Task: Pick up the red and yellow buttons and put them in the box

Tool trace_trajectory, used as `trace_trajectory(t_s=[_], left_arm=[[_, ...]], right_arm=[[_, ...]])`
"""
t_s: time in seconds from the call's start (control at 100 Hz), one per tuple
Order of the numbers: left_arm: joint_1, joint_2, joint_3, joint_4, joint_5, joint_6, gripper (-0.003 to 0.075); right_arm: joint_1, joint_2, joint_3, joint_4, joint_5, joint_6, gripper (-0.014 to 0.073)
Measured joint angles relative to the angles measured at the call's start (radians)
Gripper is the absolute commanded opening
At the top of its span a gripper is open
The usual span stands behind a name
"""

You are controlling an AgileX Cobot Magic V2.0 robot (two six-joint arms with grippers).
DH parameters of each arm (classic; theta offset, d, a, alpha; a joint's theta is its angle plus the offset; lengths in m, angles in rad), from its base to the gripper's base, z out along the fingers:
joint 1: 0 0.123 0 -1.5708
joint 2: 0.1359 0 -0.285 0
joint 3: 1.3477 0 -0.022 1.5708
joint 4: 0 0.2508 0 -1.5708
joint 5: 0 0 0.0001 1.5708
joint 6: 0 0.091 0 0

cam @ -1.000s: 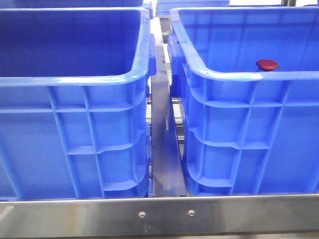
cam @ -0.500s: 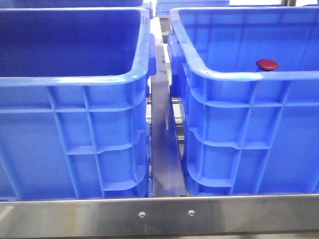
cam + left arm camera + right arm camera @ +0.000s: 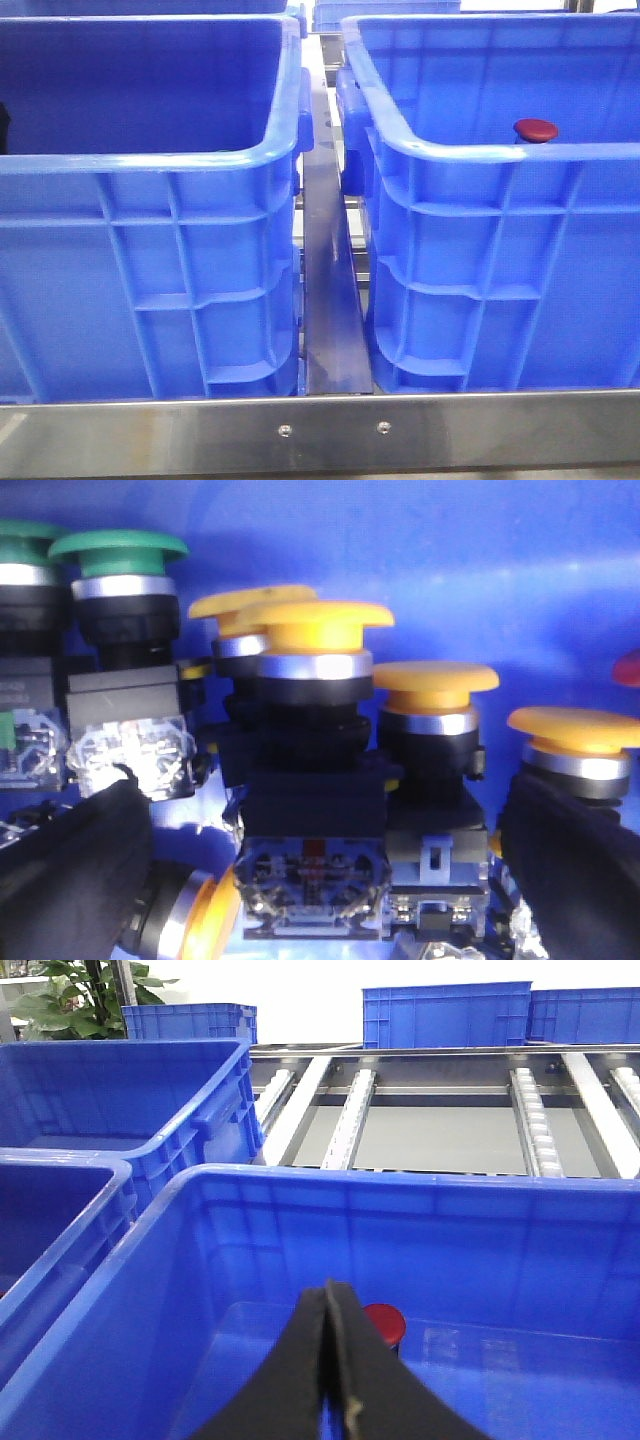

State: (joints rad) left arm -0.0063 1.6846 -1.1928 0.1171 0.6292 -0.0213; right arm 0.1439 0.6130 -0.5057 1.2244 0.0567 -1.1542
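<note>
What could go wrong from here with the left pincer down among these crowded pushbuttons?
1. The open left pincer straddles a yellow mushroom-capped pushbutton on a black block, with another yellow-capped pushbutton packed beside it; closing might catch both.
2. Green mushroom-capped pushbuttons stand nearby; drifting sideways could grab the wrong colour.
3. The right pincer is shut and empty above the glossy dark red button.

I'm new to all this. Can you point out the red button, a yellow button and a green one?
Red button (image 3: 536, 129): front view, domed cap.
Yellow button (image 3: 316, 626): left wrist view, cap.
Green button (image 3: 118, 552): left wrist view, cap.
</note>
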Motion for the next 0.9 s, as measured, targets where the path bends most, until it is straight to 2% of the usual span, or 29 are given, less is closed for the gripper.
trace_trajectory(t_s=[0.1, 0.36, 0.49, 0.57, 0.9], left_arm=[[0.0, 0.0, 0.0, 0.0, 0.0, 0.0, 0.0475], [0.0, 0.0, 0.0, 0.0, 0.013, 0.0, 0.0125], [0.0, 0.0, 0.0, 0.0, 0.013, 0.0, 0.0015], [0.0, 0.0, 0.0, 0.0, 0.013, 0.002, -0.002], [0.0, -0.115, 0.0, -0.01, 0.073, 0.002, -0.0019]], right_arm=[[0.0, 0.0, 0.0, 0.0, 0.0, 0.0, -0.0068], [0.0, 0.0, 0.0, 0.0, 0.0, 0.0, -0.0068], [0.0, 0.0, 0.0, 0.0, 0.0, 0.0, -0.0068], [0.0, 0.0, 0.0, 0.0, 0.0, 0.0, -0.0068], [0.0, 0.0, 0.0, 0.0, 0.0, 0.0, -0.0068]])
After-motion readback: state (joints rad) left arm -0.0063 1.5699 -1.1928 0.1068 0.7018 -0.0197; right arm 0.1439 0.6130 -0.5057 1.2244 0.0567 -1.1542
